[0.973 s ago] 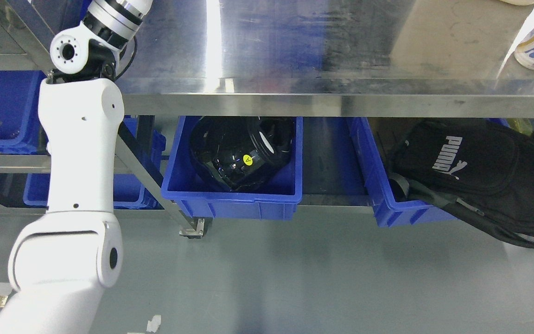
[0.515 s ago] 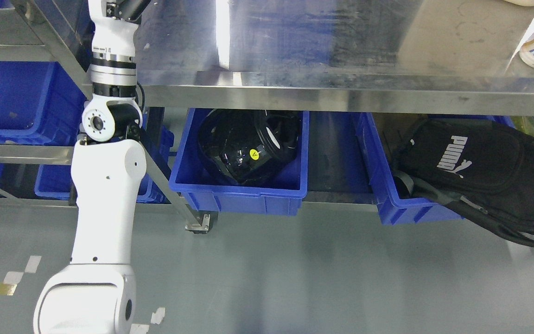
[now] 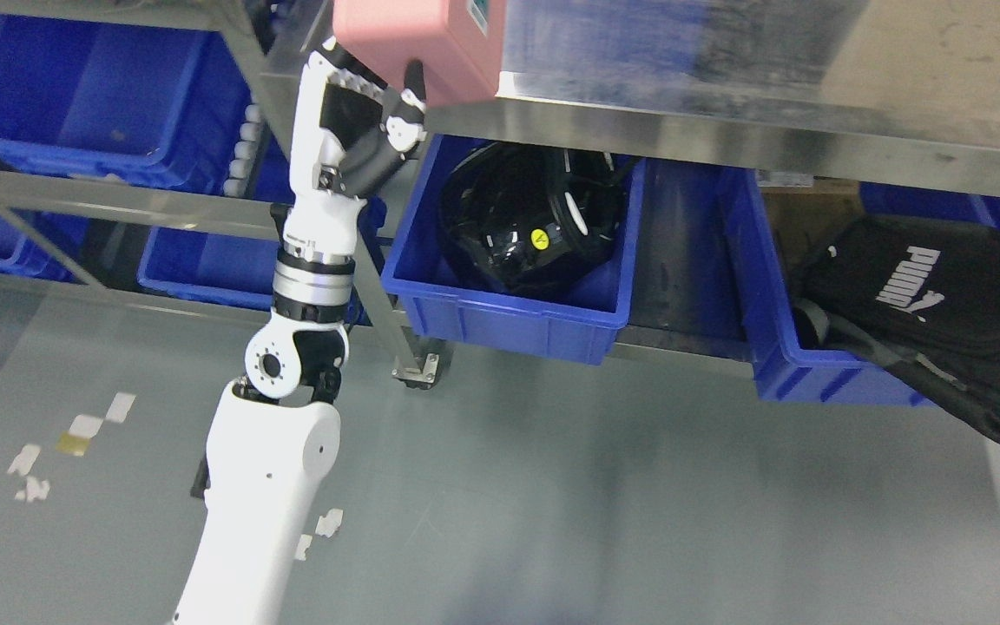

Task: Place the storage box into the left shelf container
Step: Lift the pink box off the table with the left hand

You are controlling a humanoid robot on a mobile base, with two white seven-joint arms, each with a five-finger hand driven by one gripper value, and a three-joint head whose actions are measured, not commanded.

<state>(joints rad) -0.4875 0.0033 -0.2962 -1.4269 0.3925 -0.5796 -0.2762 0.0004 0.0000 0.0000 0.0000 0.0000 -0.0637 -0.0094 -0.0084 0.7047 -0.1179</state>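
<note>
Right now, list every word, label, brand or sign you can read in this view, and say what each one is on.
"PUMA", in white letters, on the black bag in the right blue bin.
Yellow round sticker on the black helmet: a dark mark, too small to read.
Label on the pink storage box: cut off, unreadable.

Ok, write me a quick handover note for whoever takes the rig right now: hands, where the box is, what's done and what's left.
Left hand: raised, fingers shut on the pink box, held at the steel table's left end.
Right hand: not in view.
Left shelf's upper blue bin lies to the left of the box; nothing shows in it.
Done: box grasped and lifted.
Left: carry it left over the bin, lower it in, release.
</note>
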